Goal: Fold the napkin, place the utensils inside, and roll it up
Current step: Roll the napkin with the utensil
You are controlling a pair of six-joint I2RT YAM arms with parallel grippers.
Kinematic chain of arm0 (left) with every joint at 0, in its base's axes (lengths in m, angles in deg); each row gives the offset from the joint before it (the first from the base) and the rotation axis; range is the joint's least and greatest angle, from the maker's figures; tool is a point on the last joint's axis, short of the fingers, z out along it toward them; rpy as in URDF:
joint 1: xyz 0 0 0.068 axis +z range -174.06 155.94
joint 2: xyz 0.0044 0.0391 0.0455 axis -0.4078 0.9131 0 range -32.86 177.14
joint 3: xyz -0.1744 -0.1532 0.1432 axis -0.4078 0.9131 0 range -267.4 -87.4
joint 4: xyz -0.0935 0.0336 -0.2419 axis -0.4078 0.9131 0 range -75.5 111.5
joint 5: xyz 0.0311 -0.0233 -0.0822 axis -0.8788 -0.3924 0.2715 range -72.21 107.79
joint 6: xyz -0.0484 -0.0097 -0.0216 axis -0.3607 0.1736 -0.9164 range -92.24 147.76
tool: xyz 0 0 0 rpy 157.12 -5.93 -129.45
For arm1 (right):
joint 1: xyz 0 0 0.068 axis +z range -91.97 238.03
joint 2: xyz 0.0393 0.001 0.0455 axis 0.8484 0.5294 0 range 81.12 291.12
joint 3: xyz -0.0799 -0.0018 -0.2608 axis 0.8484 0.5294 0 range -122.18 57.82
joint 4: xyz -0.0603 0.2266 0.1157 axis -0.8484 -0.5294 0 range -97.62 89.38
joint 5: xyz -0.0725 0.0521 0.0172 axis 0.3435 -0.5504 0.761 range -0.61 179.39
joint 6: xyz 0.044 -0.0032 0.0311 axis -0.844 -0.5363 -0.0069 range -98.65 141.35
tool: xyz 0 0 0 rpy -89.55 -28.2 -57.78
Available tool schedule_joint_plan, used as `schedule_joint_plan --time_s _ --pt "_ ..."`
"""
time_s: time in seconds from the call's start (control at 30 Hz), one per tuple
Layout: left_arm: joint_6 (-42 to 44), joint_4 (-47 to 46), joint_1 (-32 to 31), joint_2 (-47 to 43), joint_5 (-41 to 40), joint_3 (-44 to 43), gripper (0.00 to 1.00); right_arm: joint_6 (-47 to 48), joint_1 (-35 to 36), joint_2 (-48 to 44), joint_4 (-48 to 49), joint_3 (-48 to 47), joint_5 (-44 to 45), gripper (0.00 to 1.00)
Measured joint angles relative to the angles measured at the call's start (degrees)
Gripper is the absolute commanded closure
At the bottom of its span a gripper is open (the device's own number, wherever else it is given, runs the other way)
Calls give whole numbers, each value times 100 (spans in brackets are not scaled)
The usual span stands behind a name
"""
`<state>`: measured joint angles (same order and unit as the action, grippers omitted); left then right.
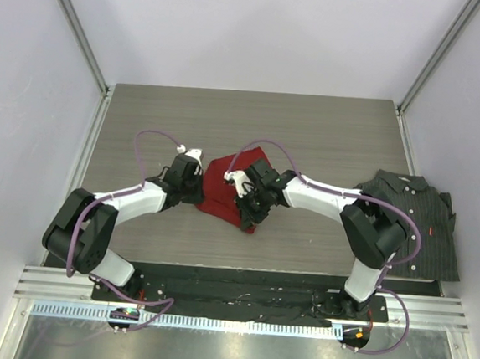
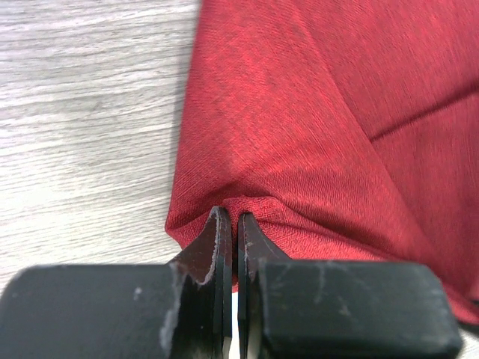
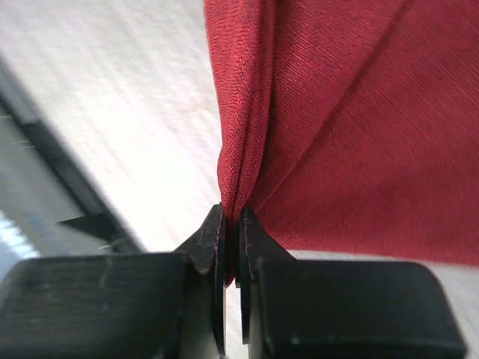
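Between the tips of the left end effector (image 2: pixel 230 218): a small ridge of the napkin (image 2: pixel 314 120), nipped at its near left edge. Dark fingers (image 2: pixel 213 247) pressed together with only a hairline slit between them, scuffed pale along the edges. Beyond the pinch, deep-red weave sloping up and away to the right, crossed by one long dark diagonal crease. To the left of the cloth, bare grey wood-grain surface (image 2: pixel 82 112).

Between the tips of the right end effector (image 3: pixel 230 213): likewise clamped on the napkin, here on a gathered pleat of several layers standing straight up out of the jaws. Drawn taut above the pinch, with creases fanning out to the right. Behind and to the left, blurred pale surface and a dark strip beyond it.

Seen from above: both wrists bent in toward the middle of the surface, facing each other across the red cloth, the left one at its left edge and the right one at its near right side. Napkin rumpled between them, roughly central from left to right, and nearer the arm bases than the far edge. Well apart to the right, spread at the right edge of the surface, a dark pinstriped shirt (image 1: pixel 413 220).
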<state>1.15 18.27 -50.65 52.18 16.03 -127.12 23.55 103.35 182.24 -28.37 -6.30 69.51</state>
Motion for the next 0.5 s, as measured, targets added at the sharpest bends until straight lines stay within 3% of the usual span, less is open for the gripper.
schedule_joint_plan --time_s 0.23,0.5 --pt "2 245 44 -2 -37 -83 100 -267 -472 527 -66 -192 -1797 98" --pt "2 522 133 232 31 -365 100 -433 -1099 1054 -28 -179 -2680 98"
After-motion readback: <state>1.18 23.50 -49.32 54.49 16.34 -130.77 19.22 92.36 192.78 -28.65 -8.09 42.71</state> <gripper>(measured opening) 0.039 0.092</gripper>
